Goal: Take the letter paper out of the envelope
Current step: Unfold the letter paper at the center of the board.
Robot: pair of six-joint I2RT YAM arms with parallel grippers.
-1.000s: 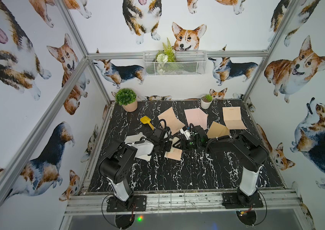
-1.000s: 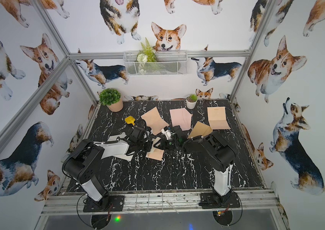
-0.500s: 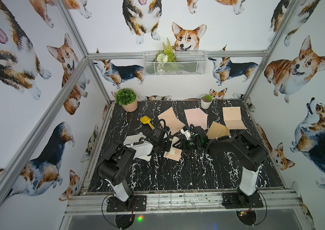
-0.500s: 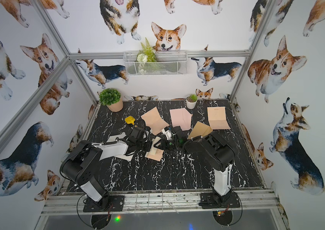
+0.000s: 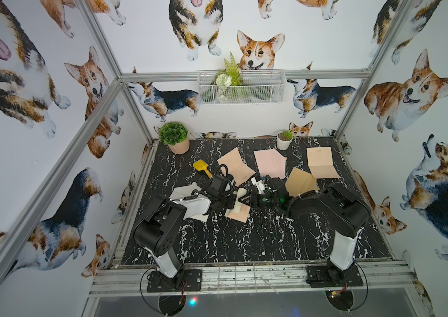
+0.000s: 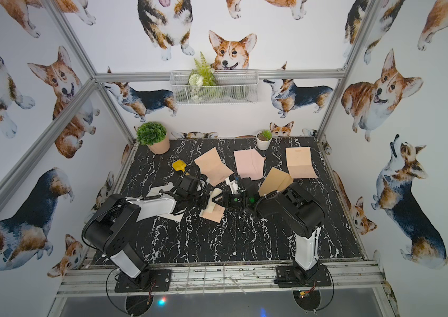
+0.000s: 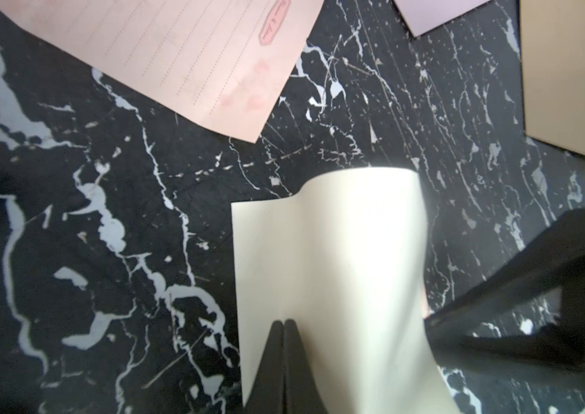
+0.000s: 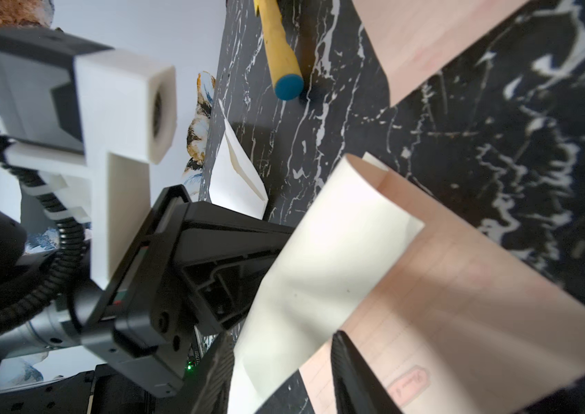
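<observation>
In both top views a letter paper with a cream back is lifted off the black marble table near its middle, between my two grippers. My left gripper is shut on the letter paper, which bows upward from its fingertips. The letter paper is pink and lined inside and lies partly on the table. My right gripper is open. One finger stands beside the letter paper's corner and the other over its edge.
Several loose sheets lie at the back: pink ones, a peach one and a tan one. A yellow scoop lies at back left. White envelopes sit under my left arm. Two potted plants stand along the back wall.
</observation>
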